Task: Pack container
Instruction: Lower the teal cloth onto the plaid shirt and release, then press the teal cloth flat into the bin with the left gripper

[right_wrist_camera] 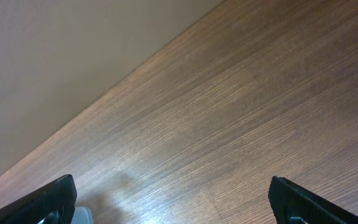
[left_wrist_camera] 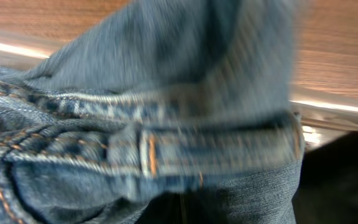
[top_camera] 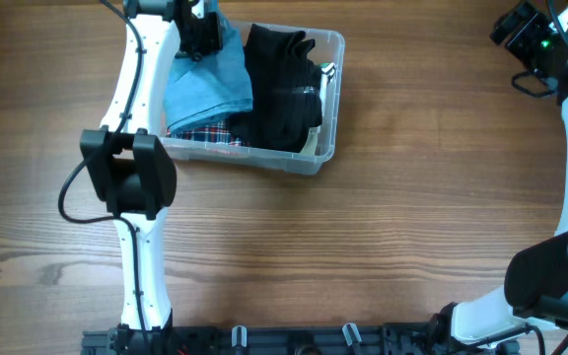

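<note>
Clear plastic, one container (top_camera: pixel 333 99), far side of table (top_camera: pixel 363 247); three garments inside: jeans (top_camera: pixel 210 84), plaid cloth (top_camera: pixel 200 133), black garment (top_camera: pixel 279 89). Left gripper (top_camera: pixel 203 30) pinching jeans, fingers hidden by denim. Right gripper (right_wrist_camera: pixel 173 200) spread, tips in view.

A brown table (top_camera: pixel 363 247) with wood grain running from left to right fills the overhead view. In the right wrist view the same grained top (right_wrist_camera: pixel 241 124) ends at a straight edge against a plain pale background. Directly on it stands the clear plastic container (top_camera: pixel 329 108), a rectangular tub with rounded corners. It sits flat near the far edge, left of the middle and slightly skewed to the grain, and a dark rail (top_camera: pixel 264 340) runs along the near edge.
</note>
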Controlling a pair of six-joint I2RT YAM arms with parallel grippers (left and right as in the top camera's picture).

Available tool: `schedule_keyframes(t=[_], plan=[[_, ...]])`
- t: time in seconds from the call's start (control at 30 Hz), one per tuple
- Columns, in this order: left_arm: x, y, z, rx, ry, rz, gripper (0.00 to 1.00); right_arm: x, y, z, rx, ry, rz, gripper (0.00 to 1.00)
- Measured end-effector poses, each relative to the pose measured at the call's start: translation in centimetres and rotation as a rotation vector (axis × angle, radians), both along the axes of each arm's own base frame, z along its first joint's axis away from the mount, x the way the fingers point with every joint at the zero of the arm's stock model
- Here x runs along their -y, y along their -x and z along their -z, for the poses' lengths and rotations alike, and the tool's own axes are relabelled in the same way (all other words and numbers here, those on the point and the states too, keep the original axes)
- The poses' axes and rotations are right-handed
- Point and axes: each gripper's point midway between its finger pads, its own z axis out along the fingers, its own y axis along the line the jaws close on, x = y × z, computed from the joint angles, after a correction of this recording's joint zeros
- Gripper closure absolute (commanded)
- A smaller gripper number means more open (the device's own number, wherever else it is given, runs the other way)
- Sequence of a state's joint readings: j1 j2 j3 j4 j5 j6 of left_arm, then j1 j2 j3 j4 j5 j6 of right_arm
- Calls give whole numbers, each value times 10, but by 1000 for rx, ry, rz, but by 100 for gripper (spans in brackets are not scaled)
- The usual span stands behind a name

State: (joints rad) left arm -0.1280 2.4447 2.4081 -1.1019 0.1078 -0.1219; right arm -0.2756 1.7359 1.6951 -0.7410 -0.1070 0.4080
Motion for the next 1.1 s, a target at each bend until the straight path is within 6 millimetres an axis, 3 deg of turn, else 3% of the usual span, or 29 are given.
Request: schedule_keyframes(t=[0.17, 0.7, 1.0, 1.1], plan=[[0, -5, 31, -43, -7, -1, 96, 0, 0, 0, 0, 0, 0, 0], [2, -9, 43, -52, -5, 1, 96, 0, 0, 0, 0, 0, 0, 0], [1, 3, 20, -47, -9, 2, 94, 0, 0, 0, 1, 0, 0, 0], [-2, 14, -12, -24, -24, -3, 91, 0, 0, 0, 0, 0, 0, 0]])
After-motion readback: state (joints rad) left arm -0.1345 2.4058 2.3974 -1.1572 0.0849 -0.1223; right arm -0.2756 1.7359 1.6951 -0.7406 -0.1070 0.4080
